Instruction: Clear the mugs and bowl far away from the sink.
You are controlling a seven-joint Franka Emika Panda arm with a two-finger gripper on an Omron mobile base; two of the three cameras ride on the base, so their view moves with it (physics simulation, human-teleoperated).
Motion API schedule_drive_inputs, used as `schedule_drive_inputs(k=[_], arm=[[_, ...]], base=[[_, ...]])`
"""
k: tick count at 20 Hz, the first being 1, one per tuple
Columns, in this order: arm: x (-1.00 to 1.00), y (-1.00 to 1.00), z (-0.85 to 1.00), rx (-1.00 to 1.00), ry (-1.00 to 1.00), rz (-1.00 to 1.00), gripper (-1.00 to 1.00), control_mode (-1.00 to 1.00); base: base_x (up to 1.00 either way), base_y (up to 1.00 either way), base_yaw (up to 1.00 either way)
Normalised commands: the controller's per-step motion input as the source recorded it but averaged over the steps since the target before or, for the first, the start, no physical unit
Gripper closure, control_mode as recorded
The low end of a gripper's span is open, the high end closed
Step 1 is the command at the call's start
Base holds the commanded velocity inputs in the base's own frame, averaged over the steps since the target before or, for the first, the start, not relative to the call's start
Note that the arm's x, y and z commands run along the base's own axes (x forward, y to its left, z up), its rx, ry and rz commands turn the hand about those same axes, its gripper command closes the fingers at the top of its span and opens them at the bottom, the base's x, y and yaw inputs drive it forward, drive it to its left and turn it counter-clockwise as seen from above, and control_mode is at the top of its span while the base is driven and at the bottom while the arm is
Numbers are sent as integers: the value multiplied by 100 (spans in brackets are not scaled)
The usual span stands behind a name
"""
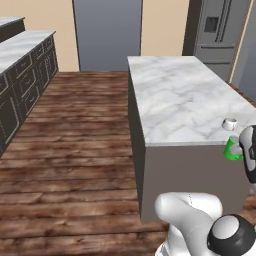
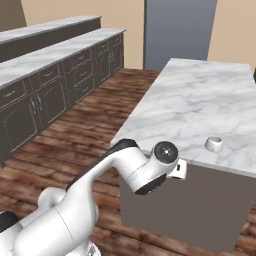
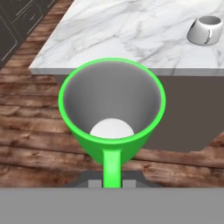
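White arm (image 2: 100,175) reaches forward, bent at the elbow, hand off the near edge of the marble-top island (image 1: 175,95), over plank wood floor (image 1: 75,150). Gripper (image 3: 111,181) clamped narrow on the handle of the green mug (image 3: 113,109), mug upright, grey inside, just off the island edge. Squat white mug (image 2: 214,144) sits on the marble near that edge.

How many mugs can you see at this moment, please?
2. The white mug stands on the marble island near its edge. The green mug is held by its handle in the shut jaws, off the island's edge above the floor.
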Motion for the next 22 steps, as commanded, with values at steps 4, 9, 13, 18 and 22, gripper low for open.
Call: schedule_drive_inputs(k=[4,9,13,18,22], arm=[[0,0,0,0,0,0,100,100],[0,0,0,0,0,0,100,100],[0,0,0,0,0,0,100,100],[0,0,0,0,0,0,100,100],[20,0,75,0,-8,0,100,-100]], base=[[2,0,0],[11,0,0],[15,0,0],[30,0,0],[8,0,0]])
